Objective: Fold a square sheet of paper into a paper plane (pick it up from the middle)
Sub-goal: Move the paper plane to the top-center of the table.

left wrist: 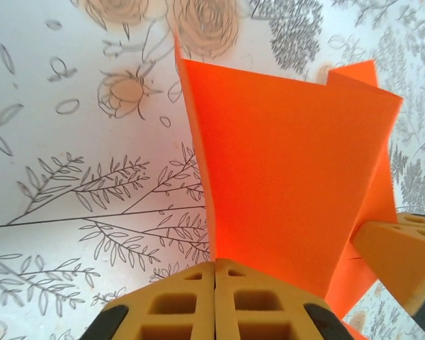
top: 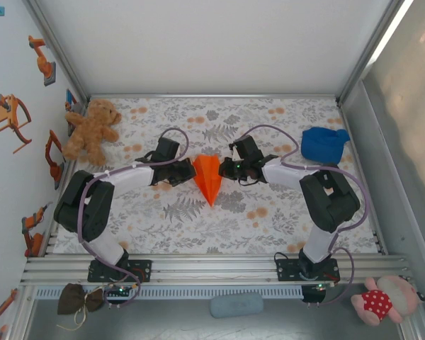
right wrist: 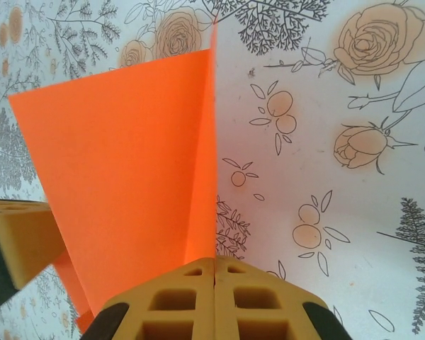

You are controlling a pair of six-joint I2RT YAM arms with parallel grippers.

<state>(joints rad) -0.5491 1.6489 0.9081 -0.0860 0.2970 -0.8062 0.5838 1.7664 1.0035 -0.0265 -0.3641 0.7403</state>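
The bright orange square sheet of paper is folded into a narrow pointed paper plane (top: 207,177) that lies mid-table with its tip toward the arm bases. My left gripper (top: 187,172) meets its left side and my right gripper (top: 227,168) its right side. In the left wrist view an upright orange flap (left wrist: 290,184) runs into the seam of the left gripper (left wrist: 214,263), which is shut on it. In the right wrist view the right gripper (right wrist: 214,261) is likewise shut on the edge of the orange flap (right wrist: 120,163). Each wrist view catches the other gripper's yellow finger at the frame edge.
A brown teddy bear (top: 92,131) sits at the back left of the floral table cover (top: 269,219). A blue cloth lump (top: 324,144) lies at the back right. In front of the rail lie a pink plush toy (top: 382,301), a grey-blue pad (top: 236,305) and a brown bow (top: 78,299).
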